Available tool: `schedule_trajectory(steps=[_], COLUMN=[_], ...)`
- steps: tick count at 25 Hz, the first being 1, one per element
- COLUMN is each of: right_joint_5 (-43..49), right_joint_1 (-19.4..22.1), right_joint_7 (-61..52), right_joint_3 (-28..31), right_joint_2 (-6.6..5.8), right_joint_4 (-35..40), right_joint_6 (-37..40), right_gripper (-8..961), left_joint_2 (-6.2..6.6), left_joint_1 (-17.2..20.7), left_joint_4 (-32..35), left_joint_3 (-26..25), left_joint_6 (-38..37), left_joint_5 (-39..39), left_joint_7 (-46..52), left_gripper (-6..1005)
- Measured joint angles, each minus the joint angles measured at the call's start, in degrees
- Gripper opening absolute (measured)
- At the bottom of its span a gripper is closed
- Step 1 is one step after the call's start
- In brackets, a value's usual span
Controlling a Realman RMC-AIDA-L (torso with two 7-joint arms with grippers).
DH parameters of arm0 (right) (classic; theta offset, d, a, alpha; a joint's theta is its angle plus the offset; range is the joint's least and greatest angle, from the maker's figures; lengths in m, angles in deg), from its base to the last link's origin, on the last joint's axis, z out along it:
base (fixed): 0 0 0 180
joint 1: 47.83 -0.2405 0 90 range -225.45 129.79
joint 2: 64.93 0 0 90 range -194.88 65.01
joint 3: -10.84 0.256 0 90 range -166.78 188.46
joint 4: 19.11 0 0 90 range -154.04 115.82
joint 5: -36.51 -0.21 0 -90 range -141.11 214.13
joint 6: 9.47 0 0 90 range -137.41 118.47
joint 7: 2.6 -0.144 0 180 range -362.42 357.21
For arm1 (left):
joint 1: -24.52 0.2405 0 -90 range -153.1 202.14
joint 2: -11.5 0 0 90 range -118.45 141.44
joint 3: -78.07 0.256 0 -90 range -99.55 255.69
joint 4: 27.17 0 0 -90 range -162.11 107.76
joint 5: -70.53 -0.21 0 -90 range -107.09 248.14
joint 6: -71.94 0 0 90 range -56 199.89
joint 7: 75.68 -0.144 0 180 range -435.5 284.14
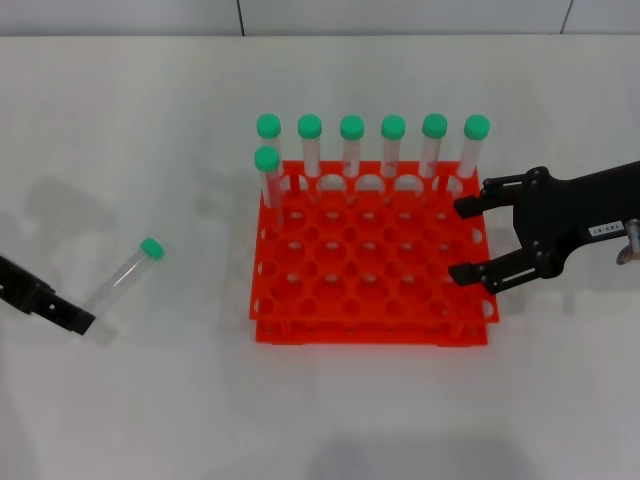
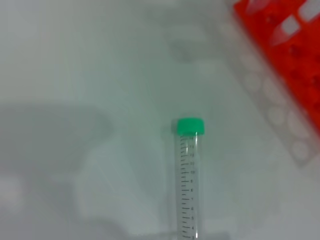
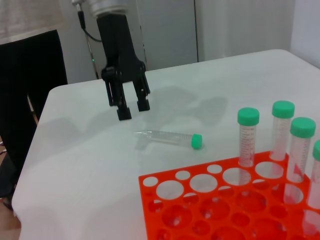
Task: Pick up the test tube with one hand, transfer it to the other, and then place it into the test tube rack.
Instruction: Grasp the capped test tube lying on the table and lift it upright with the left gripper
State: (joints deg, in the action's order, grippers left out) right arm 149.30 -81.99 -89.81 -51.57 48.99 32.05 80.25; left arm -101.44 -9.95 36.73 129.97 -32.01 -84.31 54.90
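One test tube (image 1: pixel 127 272) lies loose — seven tubes (image 1: pixel 351 150) stand in one rack (image 1: pixel 372 300); left gripper (image 3: pixel 132 106) open, empty; right gripper (image 1: pixel 462 240) wide.

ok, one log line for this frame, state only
test tube: lying on table, ungrasped | left gripper: jaws open, just short of tube's bottom end | right gripper: open over test tube rack right edge | rack: seven tubes

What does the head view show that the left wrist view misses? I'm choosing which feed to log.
Only the head view shows the right gripper, jaws open, at the test tube rack's right edge, the left gripper, and seven standing tubes. Only the left wrist view shows the test tube's printed scale. Both show that tube lying on the table and the rack.
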Motion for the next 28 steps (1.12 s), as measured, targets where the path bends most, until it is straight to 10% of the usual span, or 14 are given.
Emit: schedule_trajectory(steps=[24, 28], right_joint_5=[-0.48, -0.48], right_joint_1=[0.16, 0.13], right_joint_7=[1.33, 1.34], right_joint_3=[0.09, 0.09], right_joint_2=[0.13, 0.17], right_joint_4=[-0.58, -0.61], right_joint_6=[-0.61, -0.69], right_gripper=[857, 857], left_joint_2=[-2.93, -3.00], left_joint_1=[-3.12, -3.14], left_joint_4=[-5.54, -5.55], left_joint_3=[4.65, 4.93], left_joint_6=[6.78, 6.91], left_joint_5=[-6.68, -6.73], left_joint_7=[3.01, 3.33], left_gripper=[669, 495])
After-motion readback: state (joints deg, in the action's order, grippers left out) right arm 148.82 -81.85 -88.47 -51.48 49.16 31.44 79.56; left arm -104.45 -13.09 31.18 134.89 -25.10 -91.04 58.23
